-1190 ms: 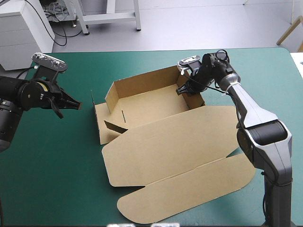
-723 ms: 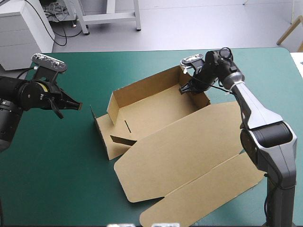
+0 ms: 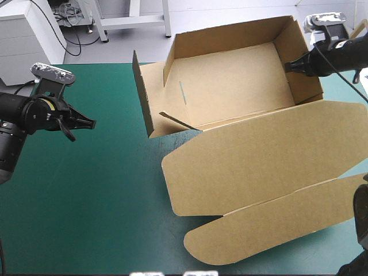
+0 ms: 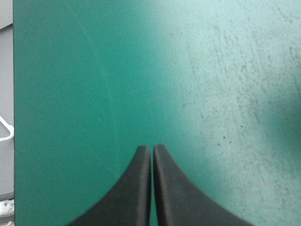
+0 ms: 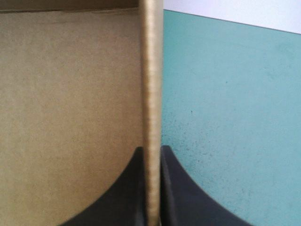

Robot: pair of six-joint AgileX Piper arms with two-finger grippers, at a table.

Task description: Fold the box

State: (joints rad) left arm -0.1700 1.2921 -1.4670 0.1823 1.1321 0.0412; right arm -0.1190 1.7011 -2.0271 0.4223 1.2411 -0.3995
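worktop (image 3: pixel 103 201): teal-green cover, paler toward the right | floor (image 3: pixel 230 14): pale grey, beyond far edge | white cabinet (image 3: pixel 26 31): far left | white stand legs (image 3: pixel 133 20): beside cabinet, cables (image 3: pixel 73 17) between

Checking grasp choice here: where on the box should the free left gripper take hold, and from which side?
Probably the upright left end flap of the box, approached from the table's left by the left gripper: its thin free edge stands exposed to straddle, as the right gripper pinches the right wall.
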